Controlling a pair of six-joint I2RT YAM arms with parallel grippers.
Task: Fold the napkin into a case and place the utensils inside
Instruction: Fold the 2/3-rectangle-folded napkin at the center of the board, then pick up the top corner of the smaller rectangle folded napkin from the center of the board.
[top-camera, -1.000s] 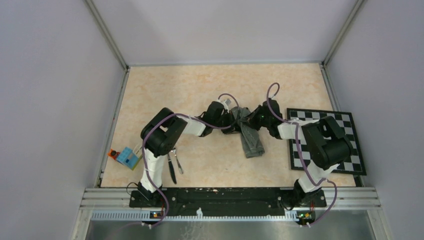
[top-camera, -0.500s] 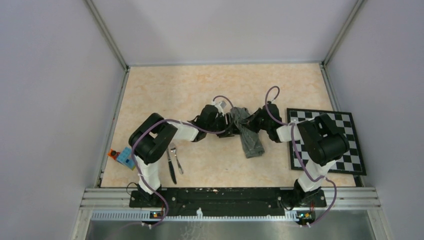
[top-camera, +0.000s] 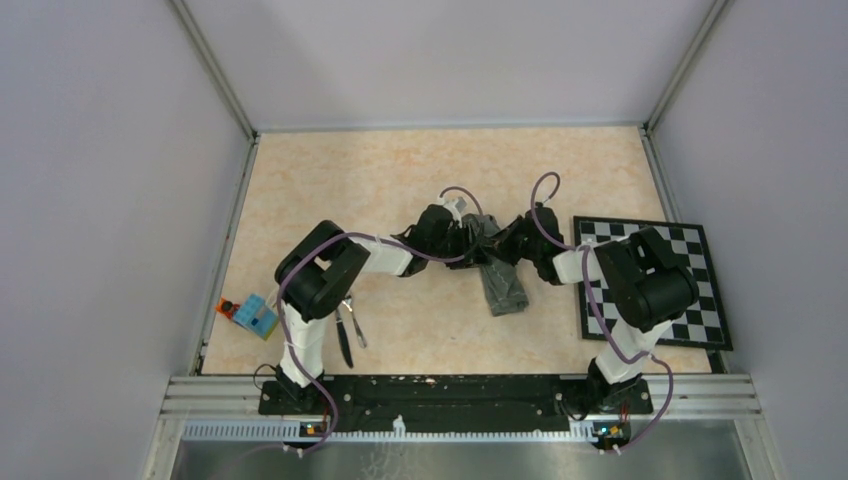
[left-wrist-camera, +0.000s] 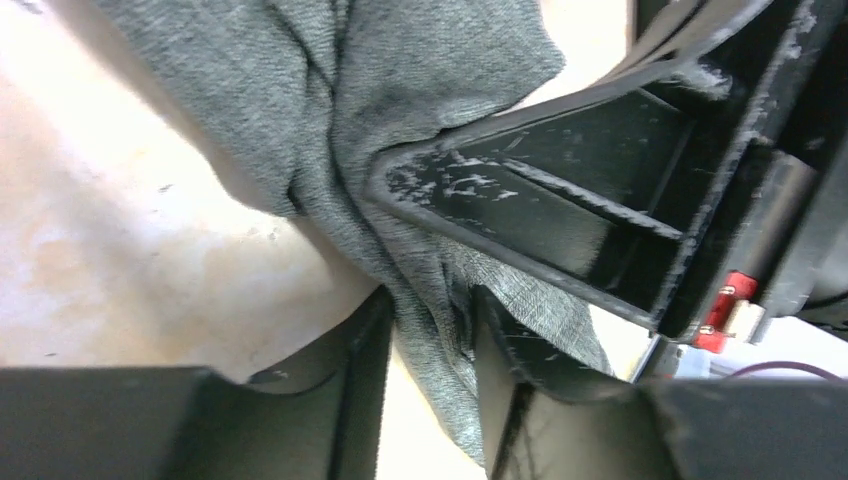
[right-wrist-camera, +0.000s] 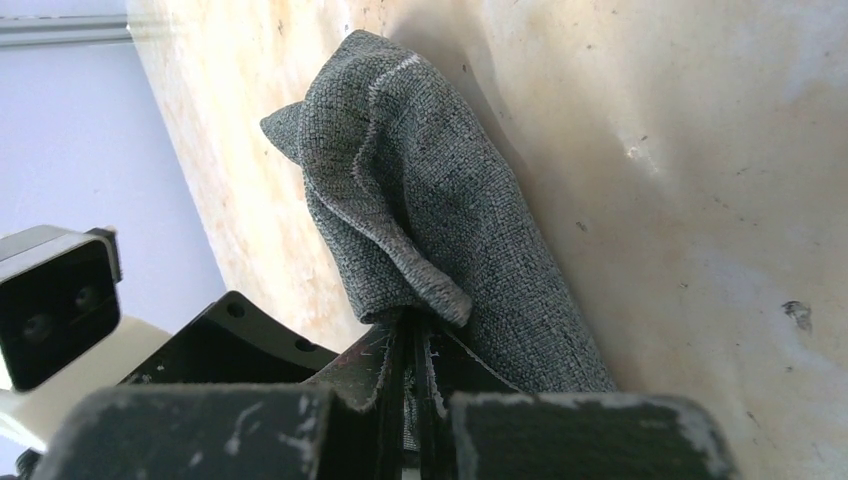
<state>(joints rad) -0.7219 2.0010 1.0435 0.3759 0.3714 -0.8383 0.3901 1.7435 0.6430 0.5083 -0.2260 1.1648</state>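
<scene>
Napkin (top-camera: 503, 287) folded narrow; knife (top-camera: 345, 345), fork (top-camera: 358, 330) close together on table (top-camera: 400, 170).

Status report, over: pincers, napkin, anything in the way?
Right pincer shut on the napkin, at its edge. Left pincer straddles a bunch of it, grip unclear. Napkin rumpled, not yet a case. Utensils off to the left, out of the way.

napkin (right-wrist-camera: 430, 220): coarse woven cloth, dark grey, matt — paler stitched hem
fingers (left-wrist-camera: 540, 200): black plastic, matt, scuffed whitish
table (top-camera: 380, 180): smooth, pale mottled beige, faintly stained
knife (top-camera: 345, 345): dark handle
fork (top-camera: 358, 332): shiny metal
board (top-camera: 690, 300): black-and-white checks, matt
</scene>
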